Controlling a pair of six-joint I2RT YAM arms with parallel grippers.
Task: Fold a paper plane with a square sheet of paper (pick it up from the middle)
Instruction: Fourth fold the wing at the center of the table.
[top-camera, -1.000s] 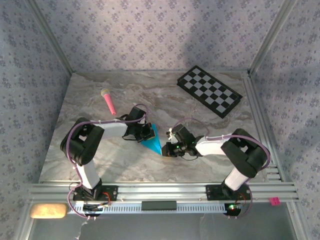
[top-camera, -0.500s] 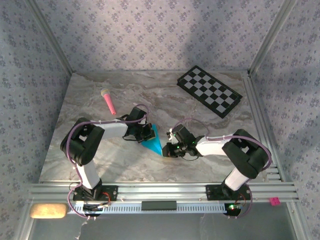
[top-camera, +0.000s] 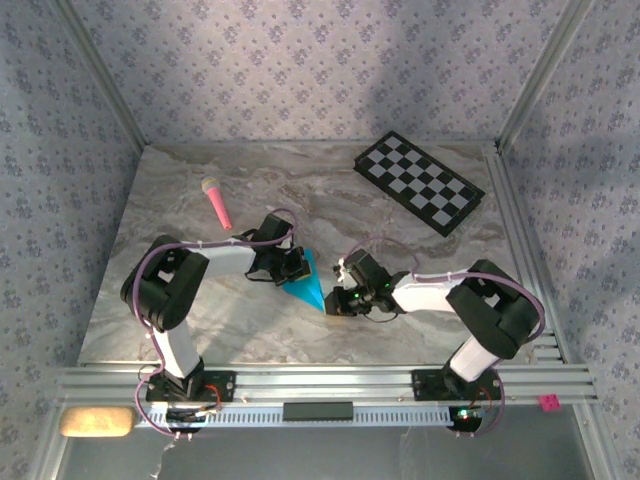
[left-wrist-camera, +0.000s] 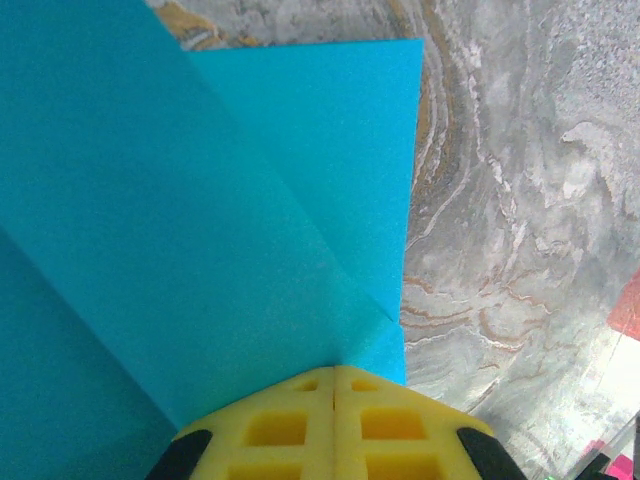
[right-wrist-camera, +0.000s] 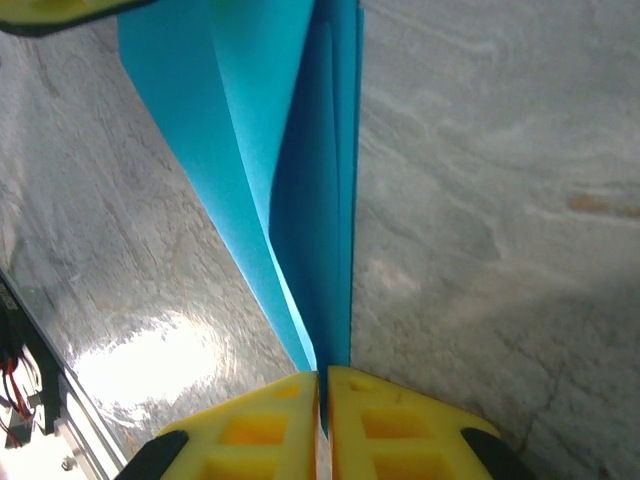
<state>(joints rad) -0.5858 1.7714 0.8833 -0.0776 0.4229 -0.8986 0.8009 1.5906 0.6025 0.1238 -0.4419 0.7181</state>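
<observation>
The cyan-blue sheet of paper (top-camera: 308, 281) is folded into a pointed dart shape with layered flaps and lies low over the marble table, between the two arms. My left gripper (top-camera: 294, 264) is shut on its wide end; in the left wrist view the yellow fingertips (left-wrist-camera: 300, 425) meet at the paper's (left-wrist-camera: 200, 200) edge. My right gripper (top-camera: 333, 300) is slightly open around the narrow tip. In the right wrist view the paper (right-wrist-camera: 300, 150) runs down into the thin slit between the right gripper's (right-wrist-camera: 322, 378) jaws.
A pink stick with a pale head (top-camera: 217, 201) lies at the back left. The black-and-white checkered board (top-camera: 420, 182) sits at the back right. Metal rails (top-camera: 320, 382) edge the table's near side, with patterned walls around.
The right gripper has edged slightly right at the paper's tip. The left arm and the paper have not visibly moved.
</observation>
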